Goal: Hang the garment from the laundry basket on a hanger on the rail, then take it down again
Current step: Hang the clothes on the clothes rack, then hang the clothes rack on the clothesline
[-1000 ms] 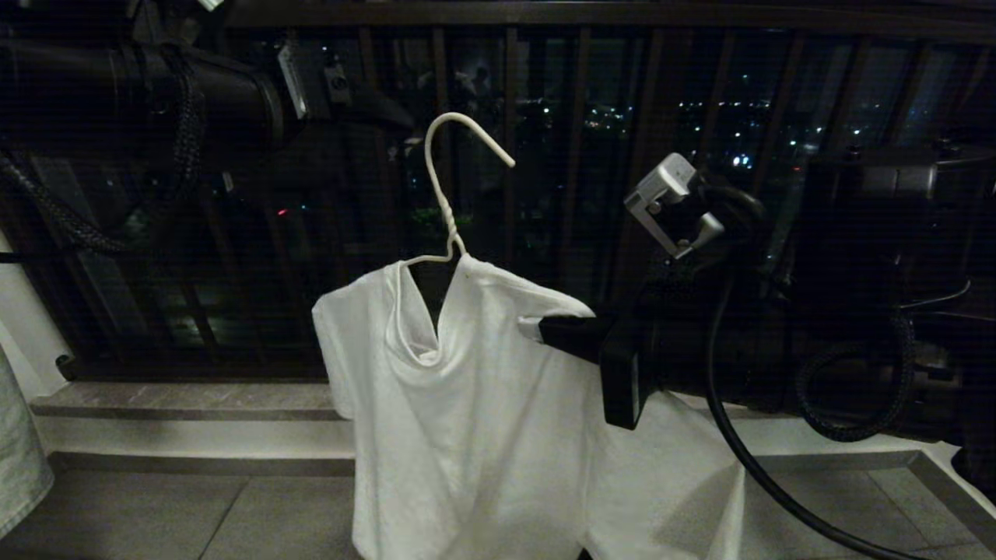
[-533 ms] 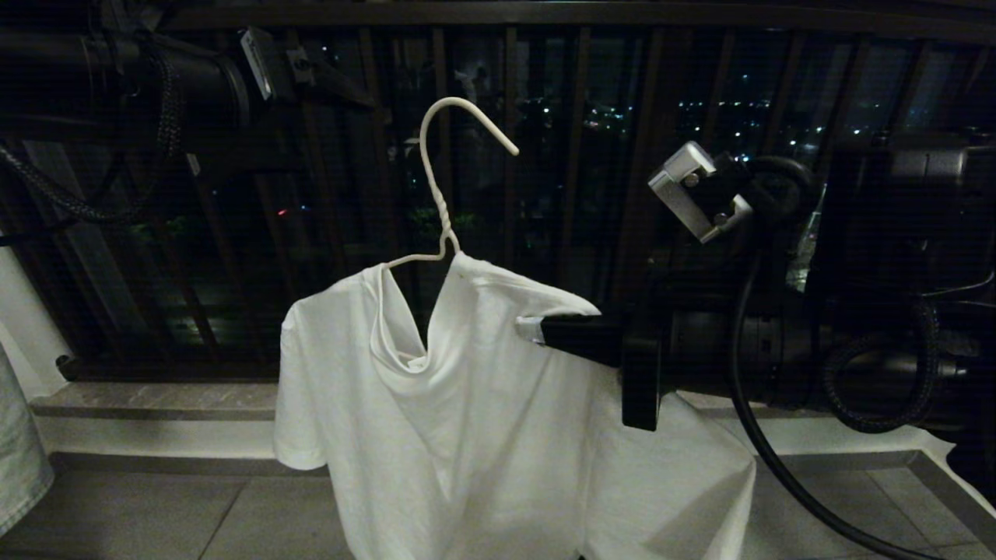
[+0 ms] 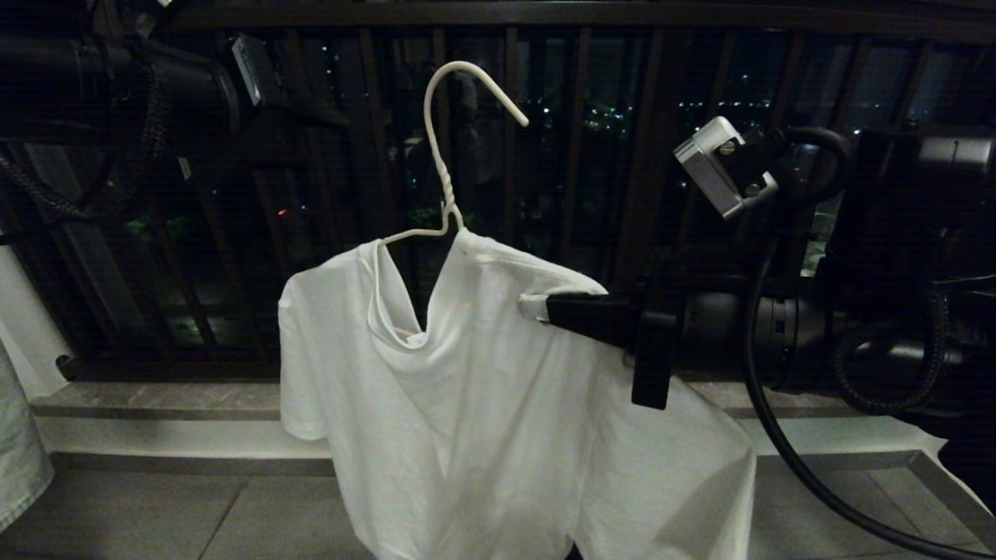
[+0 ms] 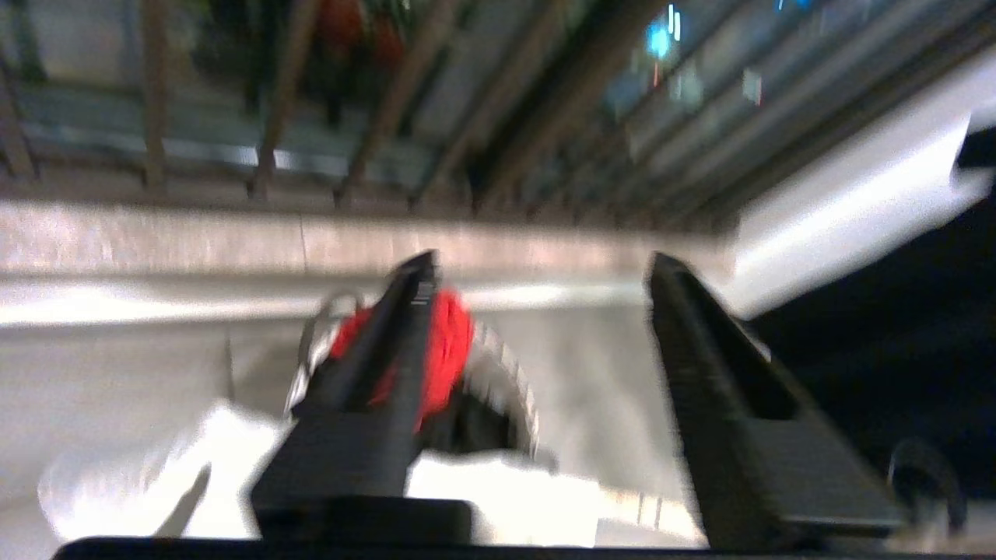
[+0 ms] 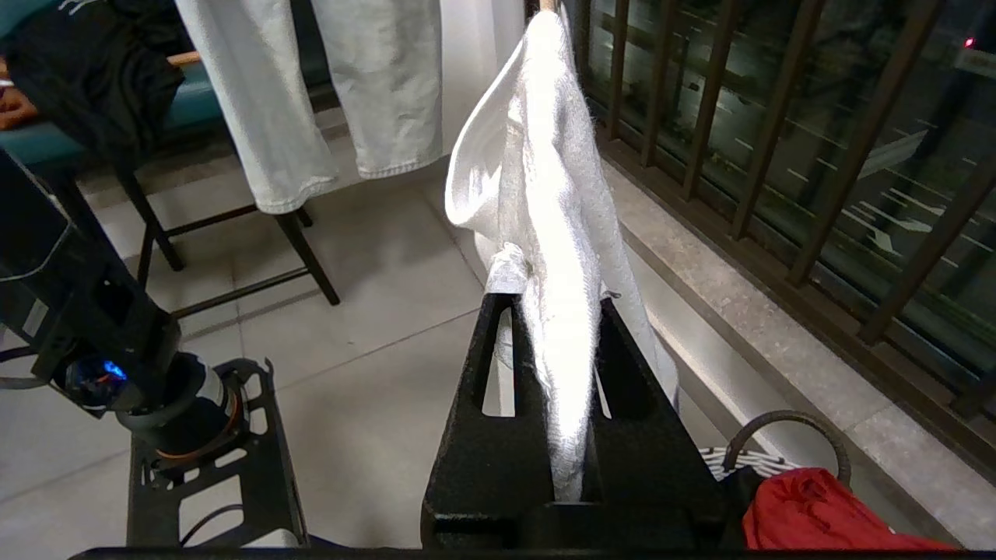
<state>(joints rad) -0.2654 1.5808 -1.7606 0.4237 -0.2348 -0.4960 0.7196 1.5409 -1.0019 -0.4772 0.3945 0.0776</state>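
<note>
The right gripper (image 3: pixel 537 308) is clamping the shirt (image 3: pixel 498 404) and the hanger (image 3: pixel 443 155) at one shoulder, in mid-air before the railing. The left gripper (image 4: pixel 537 303) (empty) is hanging apart, fingers spread. The shirt looks light and limp; gripping through the wire shoulder seems safest.

The T-shirt (image 3: pixel 482 404) hangs on the wire hanger (image 3: pixel 443 155) in front of the balcony railing (image 3: pixel 591 117), above the tiled floor (image 3: pixel 156 513). The right hand (image 3: pixel 537 307) reaches in from the right and pinches the shirt's shoulder. The left hand (image 4: pixel 537 311) is up at the left, apart from the shirt. Below, the laundry basket (image 5: pixel 735 459) sits on the floor beside the stone ledge (image 5: pixel 778 327), with a cloth (image 5: pixel 809 517) in it. Trousers (image 5: pixel 311 85) hang farther left, before a chair (image 5: pixel 233 225).
</note>
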